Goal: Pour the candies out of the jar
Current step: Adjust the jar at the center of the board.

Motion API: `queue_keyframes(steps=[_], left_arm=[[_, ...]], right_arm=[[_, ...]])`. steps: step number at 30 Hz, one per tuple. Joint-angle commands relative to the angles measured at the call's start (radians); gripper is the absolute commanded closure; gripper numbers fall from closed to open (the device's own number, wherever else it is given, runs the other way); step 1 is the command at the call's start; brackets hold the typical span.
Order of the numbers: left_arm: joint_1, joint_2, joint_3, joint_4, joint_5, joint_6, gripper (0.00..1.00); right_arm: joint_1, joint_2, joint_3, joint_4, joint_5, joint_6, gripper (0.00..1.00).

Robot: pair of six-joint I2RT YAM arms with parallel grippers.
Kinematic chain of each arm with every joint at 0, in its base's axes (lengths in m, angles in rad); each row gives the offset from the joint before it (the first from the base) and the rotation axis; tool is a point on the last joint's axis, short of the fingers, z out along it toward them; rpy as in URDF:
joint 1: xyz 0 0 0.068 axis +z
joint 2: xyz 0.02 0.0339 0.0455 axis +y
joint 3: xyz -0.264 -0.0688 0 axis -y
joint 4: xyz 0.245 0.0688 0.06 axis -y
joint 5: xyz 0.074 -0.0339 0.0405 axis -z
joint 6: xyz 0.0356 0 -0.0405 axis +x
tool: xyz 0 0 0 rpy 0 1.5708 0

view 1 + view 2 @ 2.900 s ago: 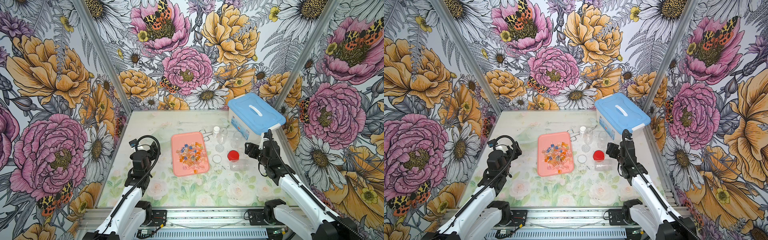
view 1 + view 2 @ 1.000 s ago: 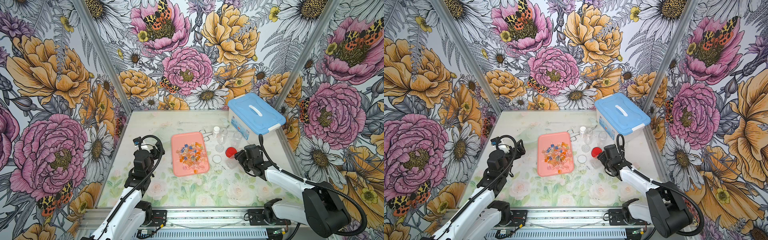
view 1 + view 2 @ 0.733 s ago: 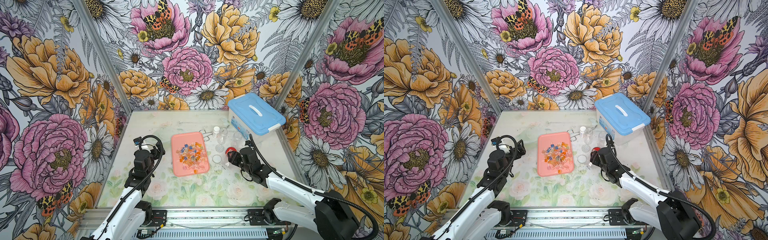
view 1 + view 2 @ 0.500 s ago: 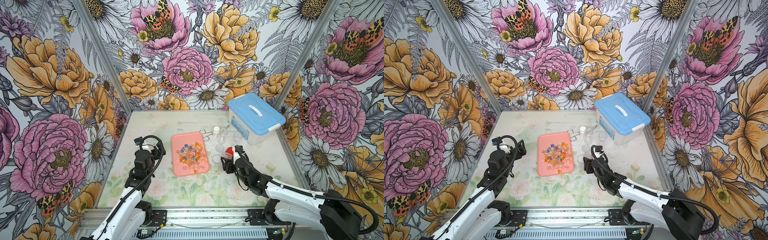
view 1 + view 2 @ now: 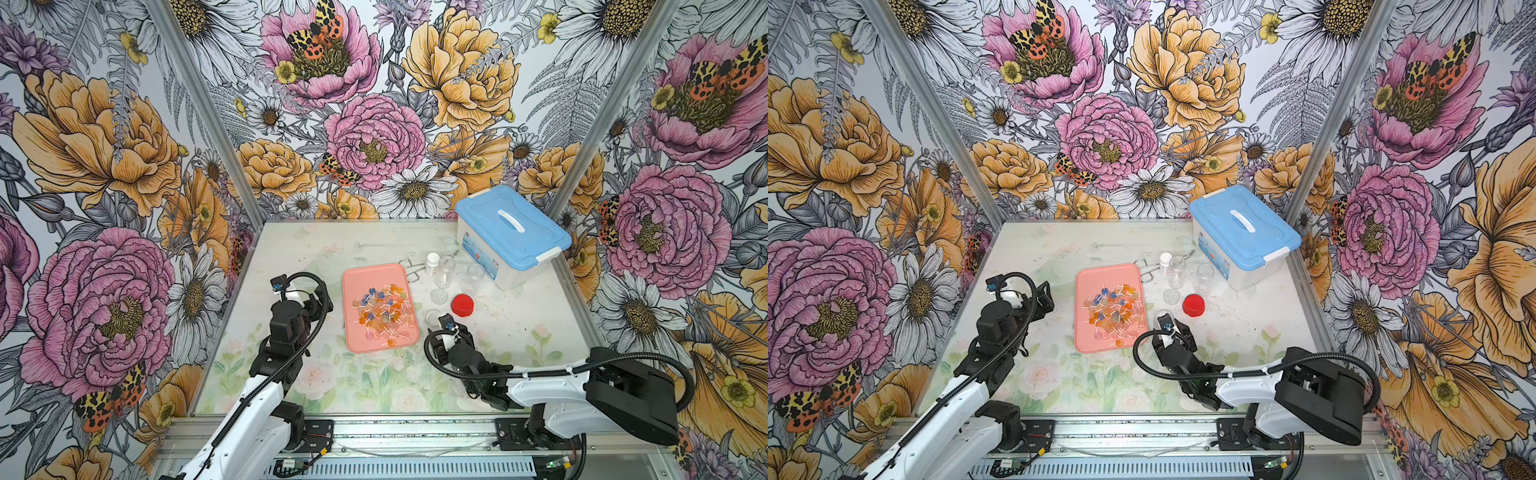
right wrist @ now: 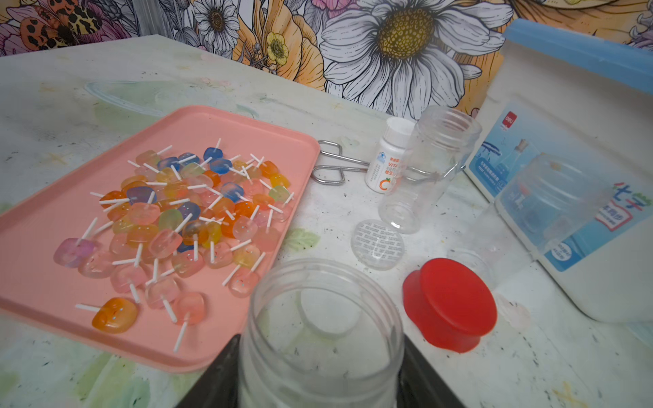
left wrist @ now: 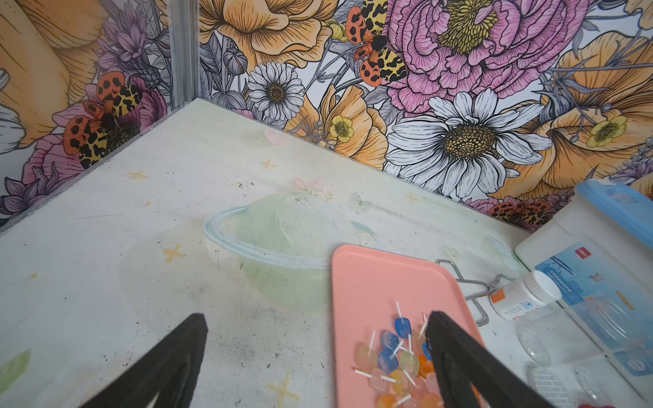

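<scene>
Now, between flowered walls [image 5: 374, 124] over the pale tabletop [image 5: 374, 386], left fingers [image 7: 169, 364] gape, right fingers [image 6: 212, 381] clasp the jar [image 6: 321, 335].

Both top views high overhead, looking down on the tray [image 5: 370, 276], wrist views low beside it, facing the back wall [image 7: 459, 106], all sharing it.

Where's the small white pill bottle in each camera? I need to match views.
Top view: pill bottle just right of the pink tray, by its far corner.
Top view: same spot, left of a clear jar.
Left wrist: between tongs and blue-lidded box.
Right wrist: partly behind that clear jar.
Shared landmark: the pink tray.
</scene>
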Motion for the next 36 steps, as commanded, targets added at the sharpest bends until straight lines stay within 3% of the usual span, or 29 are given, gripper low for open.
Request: queue_keyframes(steps=[1, 8, 14, 25, 30, 36], left_arm=[[-0.010, -0.008, 0.036, -0.017, -0.021, 0.003, 0.01], [-0.014, 0.003, 0.052, -0.020, -0.018, 0.002, 0.01], [-0.022, 0.012, 0.063, -0.023, -0.019, 0.006, 0.01], [-0.032, 0.011, 0.065, -0.034, -0.031, 0.011, 0.01], [-0.031, 0.013, 0.064, -0.046, -0.053, 0.017, 0.01], [-0.026, 0.020, 0.062, -0.034, -0.068, 0.028, 0.02]], right_arm=[[0.010, 0.042, -0.014, 0.132, 0.092, -0.045, 0.37], [0.016, 0.080, -0.038, 0.187, 0.115, -0.046, 0.35], [0.030, 0.066, -0.049, 0.187, 0.129, -0.044, 0.24], [0.040, 0.041, -0.041, 0.146, 0.145, -0.032, 0.17], [0.024, -0.173, 0.041, -0.129, 0.113, 0.076, 0.09], [-0.149, -0.420, 0.166, -0.470, -0.040, 0.203, 0.09]])
